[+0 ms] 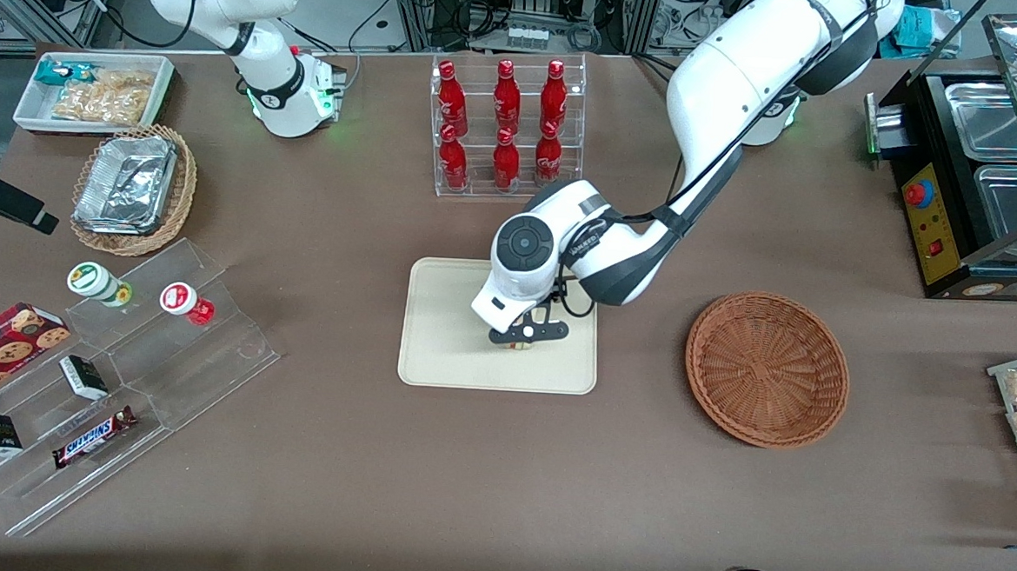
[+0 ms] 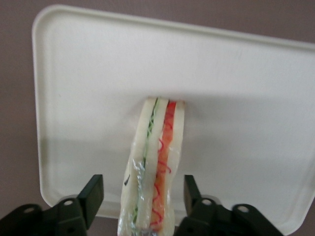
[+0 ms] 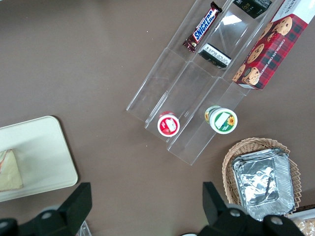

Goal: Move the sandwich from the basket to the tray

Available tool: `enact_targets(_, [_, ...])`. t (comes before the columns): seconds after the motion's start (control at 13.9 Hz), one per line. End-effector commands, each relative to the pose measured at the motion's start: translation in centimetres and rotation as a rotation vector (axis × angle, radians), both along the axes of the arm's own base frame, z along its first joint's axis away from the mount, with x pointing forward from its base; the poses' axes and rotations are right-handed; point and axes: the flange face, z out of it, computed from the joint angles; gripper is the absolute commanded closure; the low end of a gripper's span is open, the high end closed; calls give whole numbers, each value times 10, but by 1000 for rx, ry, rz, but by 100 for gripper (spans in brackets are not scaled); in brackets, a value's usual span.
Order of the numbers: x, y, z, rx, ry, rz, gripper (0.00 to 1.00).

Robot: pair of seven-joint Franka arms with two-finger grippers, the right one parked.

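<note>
The sandwich (image 2: 156,167), a wrapped white wedge with green and red filling stripes, stands on its edge on the cream tray (image 2: 236,88). My left gripper (image 2: 141,194) is clear above it with both fingers open, and a gap shows on each side of the bread. From the front, the gripper (image 1: 525,339) hangs low over the tray (image 1: 440,351) and hides nearly all of the sandwich (image 1: 521,347). The reddish-brown basket (image 1: 765,369) sits empty beside the tray, toward the working arm's end. The right wrist view catches the sandwich (image 3: 10,169) on the tray (image 3: 42,147).
A clear rack of red bottles (image 1: 506,124) stands farther from the front camera than the tray. Acrylic steps with snacks (image 1: 112,369), a tan basket of foil containers (image 1: 131,187) and a white bin (image 1: 92,90) lie toward the parked arm's end. A black food warmer (image 1: 976,171) stands toward the working arm's end.
</note>
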Motion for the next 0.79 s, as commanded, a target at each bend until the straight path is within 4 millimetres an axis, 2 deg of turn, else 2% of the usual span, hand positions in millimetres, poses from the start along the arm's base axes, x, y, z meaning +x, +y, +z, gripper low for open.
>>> enact_targets(0.0, [25, 18, 51, 19, -77, 47, 0])
enact_targets(0.14, [45, 41, 86, 28, -139, 87, 0])
enact_targets(0.36, [59, 82, 131, 85, -171, 115, 0])
enact_targets(0.5, [77, 136, 161, 116, -146, 89, 0])
enact_targets(0.58, [86, 171, 178, 121, -127, 84, 0])
enact_targets(0.72, [94, 228, 206, 112, -73, 50, 0])
